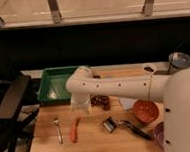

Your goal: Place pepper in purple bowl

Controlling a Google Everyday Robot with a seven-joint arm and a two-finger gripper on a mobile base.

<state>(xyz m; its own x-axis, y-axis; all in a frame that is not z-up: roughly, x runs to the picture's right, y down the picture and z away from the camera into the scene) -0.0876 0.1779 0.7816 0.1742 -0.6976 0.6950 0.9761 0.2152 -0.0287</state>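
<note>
tool (80, 108): fingers apart, empty, pointing down over the tabletop (90, 148) in front of the green tray (52, 87)
pepper (74, 130): flat on the tabletop, near the tool, beside the fork (58, 130)
purple bowl (158, 134): right edge, partly hidden, well apart from the pepper

The arm (124, 87) is glossy white, fat rounded tubes dotted with small dark holes, ending in a white gripper (80, 106) just in front of the green tray (49, 100).

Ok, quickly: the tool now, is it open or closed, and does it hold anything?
The tool: open, holding nothing, above the board beside the green tray; the pepper lies free on the board.
</note>
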